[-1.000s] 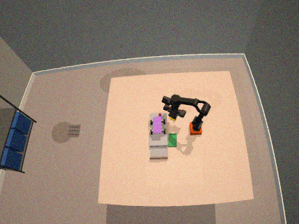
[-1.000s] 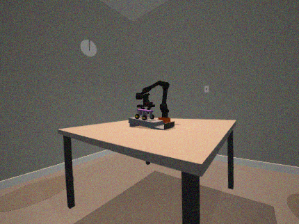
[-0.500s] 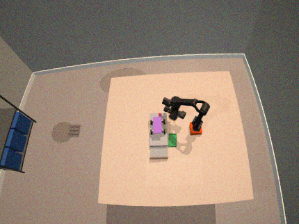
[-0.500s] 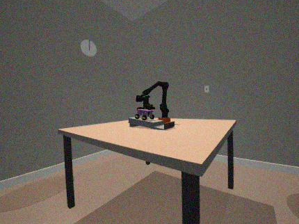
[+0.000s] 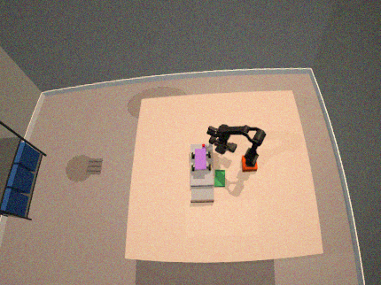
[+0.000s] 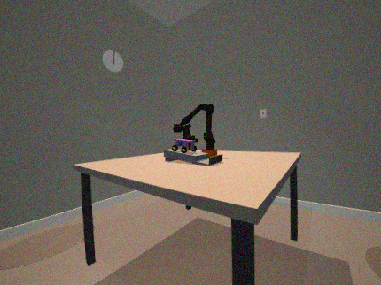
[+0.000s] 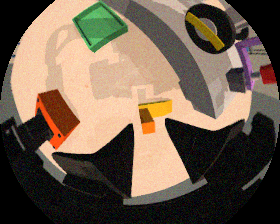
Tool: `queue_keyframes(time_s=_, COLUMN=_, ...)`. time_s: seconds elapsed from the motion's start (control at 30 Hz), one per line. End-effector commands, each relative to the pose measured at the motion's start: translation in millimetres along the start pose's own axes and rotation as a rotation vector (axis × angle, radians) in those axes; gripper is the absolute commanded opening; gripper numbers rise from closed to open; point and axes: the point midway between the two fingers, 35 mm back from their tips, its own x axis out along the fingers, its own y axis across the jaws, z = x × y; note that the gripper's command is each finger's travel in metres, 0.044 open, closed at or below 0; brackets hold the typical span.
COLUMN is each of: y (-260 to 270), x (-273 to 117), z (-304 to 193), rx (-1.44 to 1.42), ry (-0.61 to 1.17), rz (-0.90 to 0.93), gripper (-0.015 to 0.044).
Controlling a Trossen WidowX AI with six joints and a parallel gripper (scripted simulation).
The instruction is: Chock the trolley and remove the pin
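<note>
The purple trolley stands on the grey ramp. The red-headed stop pin is at its uphill end. The yellow chock with its orange handle stands on the table beside the ramp's uphill part; its black base cannot be made out. My gripper is partly open and empty, above the chock, which shows between and just beyond the fingertips in the wrist view. The gripper hides the chock in the top view. The green tray is empty.
The ramp's side wall runs close beside the chock. A trolley wheel shows above it. The arm's orange base stands on the table, across from the ramp.
</note>
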Motion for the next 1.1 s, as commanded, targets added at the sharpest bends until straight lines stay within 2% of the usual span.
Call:
queue_keyframes(time_s=0.0, y=2.0, x=6.5, z=-0.5, rx=-0.004, ry=0.003, rz=0.006, gripper=0.0190)
queue_keyframes(time_s=0.83, y=2.3, x=31.7, z=-0.6, rx=-0.004, ry=0.003, rz=0.006, gripper=0.0190)
queue_keyframes(time_s=1.0, y=0.8, x=28.0, z=-0.1, rx=0.000, ry=0.000, rz=0.002, gripper=0.0059)
queue_keyframes(time_s=1.07, y=0.8, x=28.0, z=-0.1, rx=0.000, ry=0.000, rz=0.002, gripper=0.0045)
